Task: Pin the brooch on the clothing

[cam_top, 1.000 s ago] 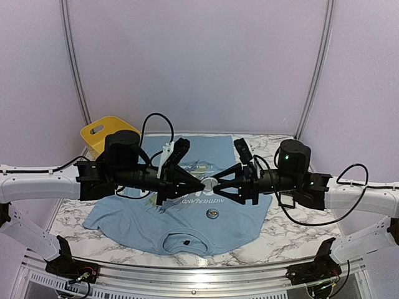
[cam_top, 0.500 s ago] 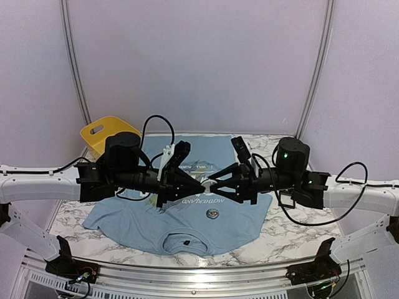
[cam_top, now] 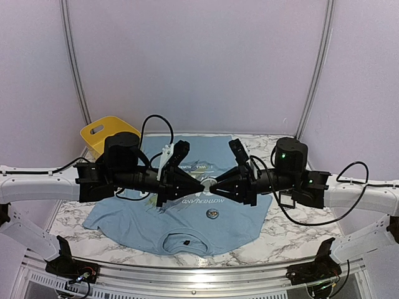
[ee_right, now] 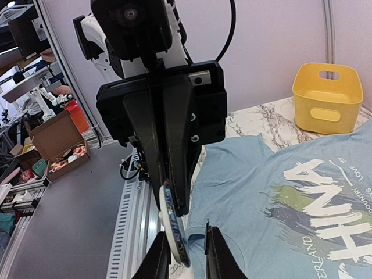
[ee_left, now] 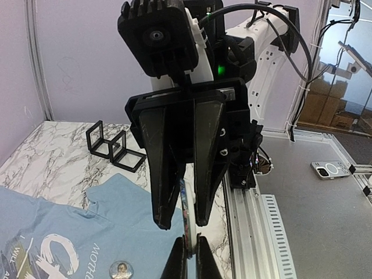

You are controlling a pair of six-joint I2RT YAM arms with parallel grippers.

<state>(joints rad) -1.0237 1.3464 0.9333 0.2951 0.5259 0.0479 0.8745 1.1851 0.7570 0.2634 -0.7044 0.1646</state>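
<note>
The light blue T-shirt lies flat on the marble table, also seen in the left wrist view and the right wrist view. My left gripper is shut on the edge of a round white-backed brooch and holds it upright in the air above the shirt. My right gripper faces it tip to tip. Its fingers straddle the brooch, open; one finger touches the brooch and the other stands apart. A second brooch lies flat on the shirt.
A yellow basket stands at the back left of the table. Black wire frames sit on the marble at the right. The aluminium rail runs along the near edge.
My right gripper has moved left towards the left gripper, and its jaws have narrowed from wide open to a small gap around the brooch. The left gripper has held still.
</note>
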